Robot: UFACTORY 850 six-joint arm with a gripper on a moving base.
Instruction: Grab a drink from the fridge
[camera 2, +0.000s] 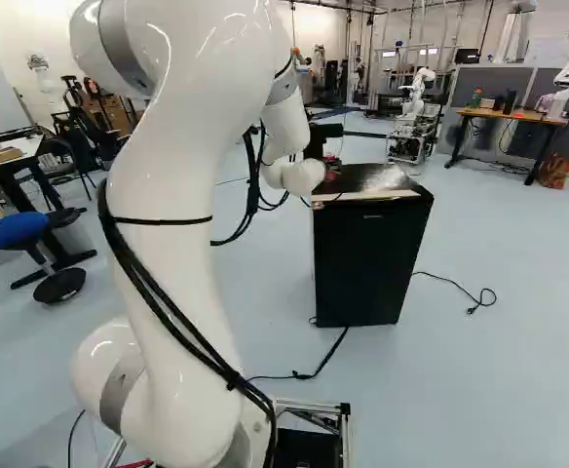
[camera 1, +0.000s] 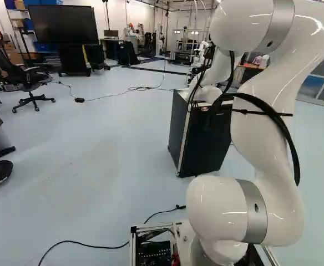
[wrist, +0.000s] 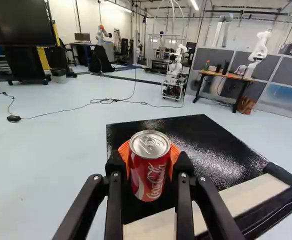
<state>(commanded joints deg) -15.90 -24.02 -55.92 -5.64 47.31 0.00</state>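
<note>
Glossy red metal can [wrist: 150, 170]; scuffed, shiny black fridge top [wrist: 213, 155].

From the arm [camera 2: 192, 195], the fridge [camera 2: 367, 263] stood on the floor [camera 2: 499, 380] at twelve o'clock; beyond, a screen [camera 1: 62, 25] toward eleven, a worktop [camera 2: 504, 115] toward one.

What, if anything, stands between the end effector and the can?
Nothing visible. The end effector is closed on the can, its orange pads against it from both sides, with no other thing caught between. The fridge is below them, not in between; whether the can touches its top, I cannot tell.
</note>
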